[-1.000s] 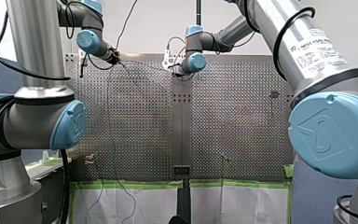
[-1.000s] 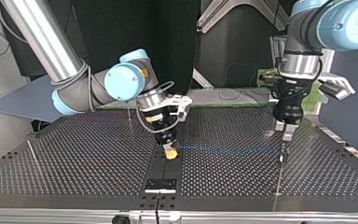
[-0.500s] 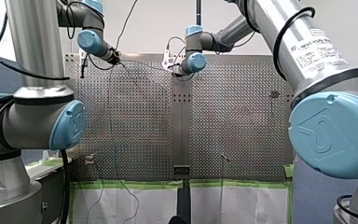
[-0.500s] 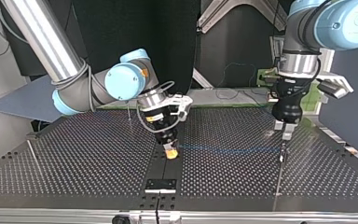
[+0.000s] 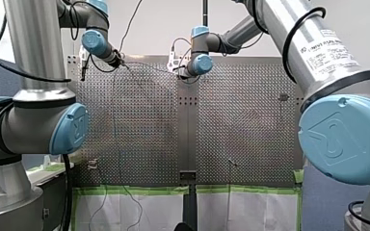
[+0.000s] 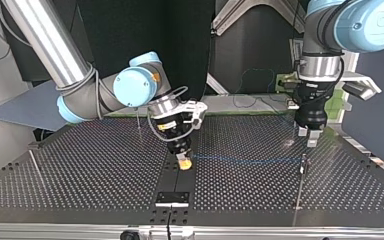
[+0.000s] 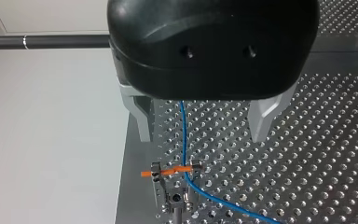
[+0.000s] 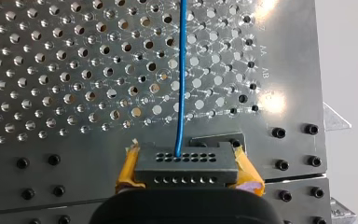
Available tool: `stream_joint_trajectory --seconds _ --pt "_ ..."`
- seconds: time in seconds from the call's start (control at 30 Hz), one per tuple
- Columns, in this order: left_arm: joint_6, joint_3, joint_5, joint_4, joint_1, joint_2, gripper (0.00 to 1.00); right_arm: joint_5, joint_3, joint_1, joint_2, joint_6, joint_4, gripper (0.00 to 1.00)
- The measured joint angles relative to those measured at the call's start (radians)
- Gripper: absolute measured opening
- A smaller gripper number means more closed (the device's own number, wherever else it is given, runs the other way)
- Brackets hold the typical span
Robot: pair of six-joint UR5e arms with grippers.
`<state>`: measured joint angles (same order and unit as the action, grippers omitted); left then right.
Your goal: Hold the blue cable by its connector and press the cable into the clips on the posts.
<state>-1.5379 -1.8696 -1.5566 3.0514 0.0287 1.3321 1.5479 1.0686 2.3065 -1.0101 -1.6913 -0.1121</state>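
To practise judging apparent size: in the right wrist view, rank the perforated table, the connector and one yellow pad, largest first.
1. perforated table, filling most of the view.
2. connector.
3. yellow pad, partly hidden by the connector.

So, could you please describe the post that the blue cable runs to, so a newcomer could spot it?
In the top view, find my left gripper over the right side of the perforated table. A thin post stands just below its fingers. Unlike the bare posts at the view's left, it has the blue cable at its top, beside an orange tab.
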Motion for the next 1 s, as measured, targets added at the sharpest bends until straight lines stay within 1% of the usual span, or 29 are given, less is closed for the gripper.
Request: stream_joint_trajectory --seconds 0.17,0.33,0.67,0.8,0.93,1.0 --pt "-0.009 -0.001 -0.001 0.001 -0.004 0.000 1.00 0.000 0.000 0.000 0.000 0.001 0.000 0.00" --pt "-0.037 -0.001 0.021 0.000 -0.014 -0.001 1.00 0.001 0.000 0.000 0.000 0.001 0.000 0.00" --pt "-0.116 0.000 0.102 -0.016 -0.038 0.001 1.00 0.002 0.000 0.000 0.001 0.001 -0.001 0.00" --pt "-0.135 0.001 0.133 -0.029 -0.048 0.017 1.00 0.002 0.000 -0.001 0.002 -0.001 -0.002 0.00" --pt "-0.143 0.009 0.166 -0.045 -0.061 0.046 1.00 0.002 0.000 -0.001 0.003 -0.001 -0.002 0.00" --pt "-0.144 0.017 0.172 -0.055 -0.070 0.051 1.00 0.002 0.000 -0.002 0.002 -0.001 -0.002 0.00"
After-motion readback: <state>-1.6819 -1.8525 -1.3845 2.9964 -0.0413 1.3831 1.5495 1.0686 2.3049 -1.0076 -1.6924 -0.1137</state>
